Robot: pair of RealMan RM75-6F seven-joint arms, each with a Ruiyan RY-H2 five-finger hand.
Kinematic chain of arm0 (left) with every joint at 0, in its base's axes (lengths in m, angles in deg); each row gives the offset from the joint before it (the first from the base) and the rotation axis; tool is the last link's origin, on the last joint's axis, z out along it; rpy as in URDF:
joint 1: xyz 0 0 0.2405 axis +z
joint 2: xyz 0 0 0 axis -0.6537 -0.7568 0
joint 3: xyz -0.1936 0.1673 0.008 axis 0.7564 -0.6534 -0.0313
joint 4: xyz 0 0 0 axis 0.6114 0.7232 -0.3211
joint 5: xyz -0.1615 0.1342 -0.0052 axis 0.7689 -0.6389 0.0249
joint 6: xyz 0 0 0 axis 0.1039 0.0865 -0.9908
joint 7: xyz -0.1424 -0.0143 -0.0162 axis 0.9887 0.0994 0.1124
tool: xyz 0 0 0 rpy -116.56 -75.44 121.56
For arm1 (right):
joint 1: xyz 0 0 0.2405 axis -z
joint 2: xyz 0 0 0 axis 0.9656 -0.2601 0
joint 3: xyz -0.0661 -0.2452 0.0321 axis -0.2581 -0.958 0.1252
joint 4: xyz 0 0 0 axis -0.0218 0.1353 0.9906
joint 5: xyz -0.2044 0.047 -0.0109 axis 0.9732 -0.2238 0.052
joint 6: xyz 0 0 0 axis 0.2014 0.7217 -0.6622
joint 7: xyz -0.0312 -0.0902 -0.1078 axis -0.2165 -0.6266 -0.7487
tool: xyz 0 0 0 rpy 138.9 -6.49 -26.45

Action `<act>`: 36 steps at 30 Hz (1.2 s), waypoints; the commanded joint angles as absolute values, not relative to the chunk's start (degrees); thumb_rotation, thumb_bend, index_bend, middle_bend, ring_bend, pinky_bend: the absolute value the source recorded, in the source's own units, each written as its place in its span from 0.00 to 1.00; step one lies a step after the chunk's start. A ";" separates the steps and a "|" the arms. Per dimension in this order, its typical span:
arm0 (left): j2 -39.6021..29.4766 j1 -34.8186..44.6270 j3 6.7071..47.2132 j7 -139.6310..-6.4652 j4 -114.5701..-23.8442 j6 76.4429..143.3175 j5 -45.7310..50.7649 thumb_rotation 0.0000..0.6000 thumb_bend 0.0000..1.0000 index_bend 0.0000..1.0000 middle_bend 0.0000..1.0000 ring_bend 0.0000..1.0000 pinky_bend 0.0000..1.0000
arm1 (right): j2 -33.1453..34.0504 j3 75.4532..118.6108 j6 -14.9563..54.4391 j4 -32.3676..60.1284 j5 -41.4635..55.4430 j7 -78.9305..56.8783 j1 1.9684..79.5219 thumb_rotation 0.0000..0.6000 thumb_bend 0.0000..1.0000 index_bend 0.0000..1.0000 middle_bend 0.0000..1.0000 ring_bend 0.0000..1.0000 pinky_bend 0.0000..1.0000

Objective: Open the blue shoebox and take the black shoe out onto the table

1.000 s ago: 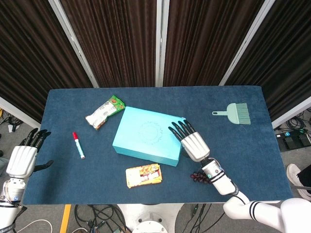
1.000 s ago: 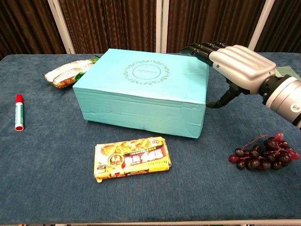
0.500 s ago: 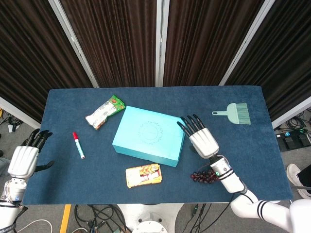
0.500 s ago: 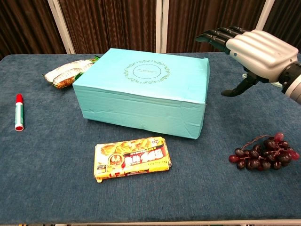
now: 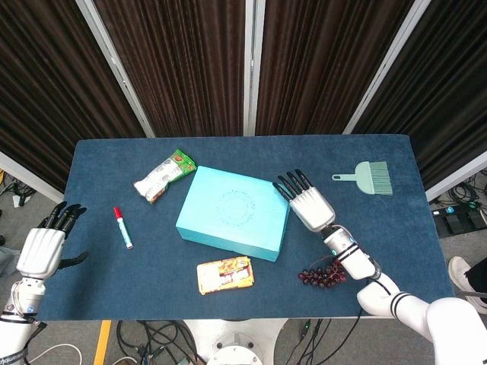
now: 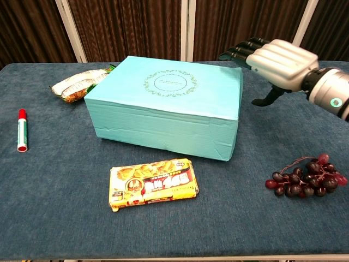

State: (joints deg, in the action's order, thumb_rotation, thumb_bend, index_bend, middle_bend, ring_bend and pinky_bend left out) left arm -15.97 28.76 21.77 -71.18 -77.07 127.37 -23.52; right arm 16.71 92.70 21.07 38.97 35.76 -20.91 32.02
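The light blue shoebox (image 5: 234,213) (image 6: 166,105) lies closed in the middle of the table, lid on. No black shoe shows. My right hand (image 5: 307,202) (image 6: 272,59) hovers open just beyond the box's right edge, fingers extended toward its far right corner, holding nothing. My left hand (image 5: 44,247) is open at the table's left edge, well away from the box; the chest view does not show it.
A yellow snack packet (image 5: 224,274) (image 6: 153,183) lies in front of the box. Dark grapes (image 5: 321,275) (image 6: 306,179) sit at front right. A red-capped marker (image 5: 122,226) (image 6: 22,130) and a green-white snack bag (image 5: 163,175) (image 6: 79,84) lie left. A green brush (image 5: 367,177) rests at far right.
My right hand moved off the box's right side, first outward and up, then back toward the far right corner. The box and my left hand barely moved.
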 commanded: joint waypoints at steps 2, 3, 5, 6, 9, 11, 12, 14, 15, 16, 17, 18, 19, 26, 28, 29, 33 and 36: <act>-15.52 28.78 21.85 -71.07 -76.26 127.37 -23.29 1.00 0.11 0.15 0.13 0.06 0.33 | 20.23 91.99 20.20 44.07 37.16 -17.35 30.36 1.00 0.10 0.00 0.06 0.00 0.00; -15.33 28.82 21.92 -71.09 -76.02 127.45 -23.17 1.00 0.11 0.15 0.13 0.06 0.33 | 20.78 91.84 19.86 44.93 37.35 -16.75 30.27 1.00 0.10 0.00 0.06 0.00 0.00; -14.98 28.89 22.04 -71.02 -75.50 127.59 -22.97 1.00 0.11 0.15 0.13 0.06 0.34 | 21.96 91.44 19.49 46.81 37.63 -15.64 30.08 1.00 0.10 0.00 0.06 0.00 0.00; -14.89 28.91 22.06 -70.86 -75.34 127.63 -22.94 1.00 0.11 0.15 0.13 0.06 0.34 | 22.42 91.29 19.38 47.52 37.70 -15.26 30.04 1.00 0.10 0.00 0.06 0.00 0.00; -14.70 28.97 22.02 -70.42 -74.88 127.86 -23.11 1.00 0.11 0.15 0.13 0.06 0.34 | 23.86 91.01 18.30 49.66 37.95 -13.88 29.98 1.00 0.10 0.00 0.08 0.00 0.00; -14.65 29.00 21.95 -70.12 -74.67 127.94 -23.22 1.00 0.11 0.15 0.13 0.06 0.34 | 24.61 90.88 17.40 50.86 38.13 -12.80 29.92 1.00 0.10 0.00 0.09 0.00 0.00; -14.64 29.01 21.96 -70.00 -74.62 127.98 -23.24 1.00 0.11 0.15 0.13 0.06 0.34 | 24.86 90.87 17.03 51.27 38.17 -12.30 29.90 1.00 0.11 0.00 0.10 0.00 0.00; -14.67 29.01 21.94 -69.82 -74.56 128.01 -23.29 1.00 0.11 0.15 0.13 0.06 0.34 | 25.39 90.86 16.12 52.12 38.24 -11.25 29.87 1.00 0.11 0.00 0.12 0.00 0.00; -14.68 29.01 21.93 -69.80 -74.56 128.04 -23.33 1.00 0.11 0.15 0.13 0.06 0.34 | 25.56 90.82 15.86 52.45 38.26 -10.87 29.86 1.00 0.12 0.00 0.14 0.00 0.00; -14.69 29.01 21.93 -69.78 -74.56 128.06 -23.36 1.00 0.11 0.15 0.13 0.06 0.34 | 25.71 90.79 15.58 52.75 38.27 -10.49 29.86 1.00 0.13 0.00 0.15 0.00 0.00; -14.68 28.98 21.94 -69.79 -74.55 128.05 -23.37 1.00 0.11 0.15 0.13 0.06 0.34 | 25.90 90.79 15.24 53.15 38.26 -10.05 29.83 1.00 0.14 0.00 0.16 0.00 0.00; -14.67 28.98 21.92 -69.76 -74.57 128.01 -23.35 1.00 0.11 0.15 0.13 0.06 0.34 | 26.01 90.77 15.08 53.37 38.25 -9.63 29.79 1.00 0.15 0.00 0.16 0.00 0.00; -14.66 28.97 21.89 -69.71 -74.61 127.94 -23.34 1.00 0.11 0.15 0.13 0.06 0.34 | 26.14 90.72 14.91 53.63 38.23 -9.07 29.78 1.00 0.16 0.00 0.16 0.00 0.00; -14.70 28.76 21.74 -69.84 -74.75 127.35 -23.30 1.00 0.11 0.15 0.13 0.06 0.34 | 26.50 90.19 14.20 54.85 38.17 -7.18 29.97 1.00 0.20 0.00 0.24 0.05 0.03; -14.68 28.70 21.71 -69.93 -74.75 127.21 -23.29 1.00 0.11 0.15 0.13 0.06 0.34 | 26.51 90.09 14.11 54.99 38.09 -6.82 30.04 1.00 0.21 0.00 0.25 0.06 0.05; -14.64 28.67 21.71 -70.01 -74.71 127.15 -23.26 1.00 0.11 0.15 0.13 0.06 0.34 | 26.52 90.06 13.99 55.07 38.05 -6.57 30.08 1.00 0.21 0.00 0.26 0.06 0.06; -14.58 28.61 21.66 -69.83 -74.76 126.91 -23.16 1.00 0.11 0.15 0.13 0.06 0.34 | 26.64 90.12 13.10 55.30 37.89 -5.02 30.24 1.00 0.22 0.02 0.31 0.11 0.10; -14.62 28.56 21.61 -69.65 -74.85 126.90 -23.30 1.00 0.11 0.15 0.13 0.06 0.34 | 26.79 90.34 12.47 55.60 37.54 -4.36 30.48 1.00 0.23 0.04 0.33 0.13 0.12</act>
